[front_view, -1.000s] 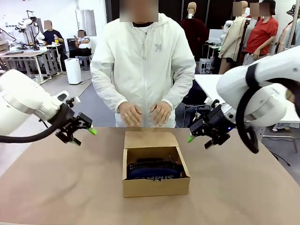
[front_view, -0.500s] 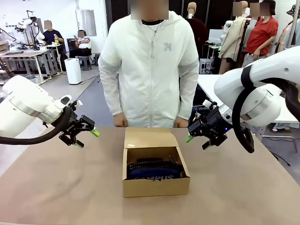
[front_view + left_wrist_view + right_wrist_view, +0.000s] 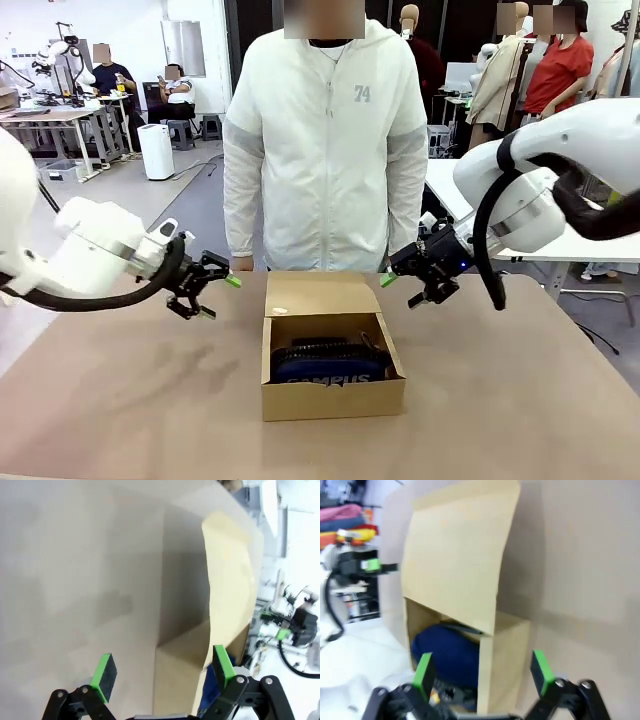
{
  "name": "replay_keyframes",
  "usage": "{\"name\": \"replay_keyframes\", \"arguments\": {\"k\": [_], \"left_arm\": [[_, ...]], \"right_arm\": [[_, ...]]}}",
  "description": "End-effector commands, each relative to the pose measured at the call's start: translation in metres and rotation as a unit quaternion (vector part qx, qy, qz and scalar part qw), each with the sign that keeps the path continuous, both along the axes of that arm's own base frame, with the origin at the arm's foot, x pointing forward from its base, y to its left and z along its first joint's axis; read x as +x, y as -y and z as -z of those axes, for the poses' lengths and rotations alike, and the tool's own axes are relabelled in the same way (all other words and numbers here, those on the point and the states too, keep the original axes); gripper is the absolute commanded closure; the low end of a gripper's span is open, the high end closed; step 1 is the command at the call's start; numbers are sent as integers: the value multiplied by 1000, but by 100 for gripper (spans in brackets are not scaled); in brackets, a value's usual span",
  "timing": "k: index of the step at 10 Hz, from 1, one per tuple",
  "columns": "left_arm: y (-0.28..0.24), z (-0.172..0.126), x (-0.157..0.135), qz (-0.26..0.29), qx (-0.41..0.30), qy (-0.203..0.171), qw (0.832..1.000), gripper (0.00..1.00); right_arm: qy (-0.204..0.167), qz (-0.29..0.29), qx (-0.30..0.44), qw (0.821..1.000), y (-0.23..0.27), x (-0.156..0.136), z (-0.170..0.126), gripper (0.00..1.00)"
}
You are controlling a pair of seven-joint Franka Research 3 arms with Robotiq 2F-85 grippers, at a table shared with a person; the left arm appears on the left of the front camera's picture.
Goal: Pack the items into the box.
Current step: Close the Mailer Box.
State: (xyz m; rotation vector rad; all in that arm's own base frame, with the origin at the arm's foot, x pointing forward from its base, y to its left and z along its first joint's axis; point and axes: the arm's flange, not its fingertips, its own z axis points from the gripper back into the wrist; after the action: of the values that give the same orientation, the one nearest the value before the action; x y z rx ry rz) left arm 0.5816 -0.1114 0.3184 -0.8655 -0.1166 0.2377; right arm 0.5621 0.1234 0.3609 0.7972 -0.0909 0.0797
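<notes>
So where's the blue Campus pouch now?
In the front view, the navy pouch lies inside the open cardboard box at the table's middle, before the standing person.

You've got the brown cardboard box (image 3: 333,398) sitting square in the middle of the counter (image 3: 130,400), open. Its lid flap (image 3: 322,297) is hinged on the far edge, folded back, slightly bowed. Inside, the navy pouch (image 3: 335,368) lies lengthwise against the front wall. Its white CAMPUS print faces up and reads upright from the robot's side. A dark ridged strip runs along its far edge: zip or another item, can't tell.
</notes>
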Motion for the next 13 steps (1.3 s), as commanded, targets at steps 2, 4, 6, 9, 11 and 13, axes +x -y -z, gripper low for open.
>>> {"name": "replay_keyframes", "arguments": {"k": [2,4,6,9,11,13], "left_arm": [[28,33,26,-18,-42,-31,998,0],[41,48,31,-16,-108,-37,993,0],[58,57,27,-15,-166,-9,986,0],[72,58,21,-19,-236,-6,972,0],[75,55,17,-12,-252,-3,968,0],[79,58,17,0,-249,-16,968,0]], "right_arm": [[-80,-18,48,995,-8,51,28,0],[-102,-25,57,993,-18,60,39,0],[-134,-18,112,985,-21,66,50,0],[-174,-31,130,976,-25,76,65,0],[-175,-47,168,969,-26,79,69,0],[-174,-57,183,966,-28,82,72,0]]}}
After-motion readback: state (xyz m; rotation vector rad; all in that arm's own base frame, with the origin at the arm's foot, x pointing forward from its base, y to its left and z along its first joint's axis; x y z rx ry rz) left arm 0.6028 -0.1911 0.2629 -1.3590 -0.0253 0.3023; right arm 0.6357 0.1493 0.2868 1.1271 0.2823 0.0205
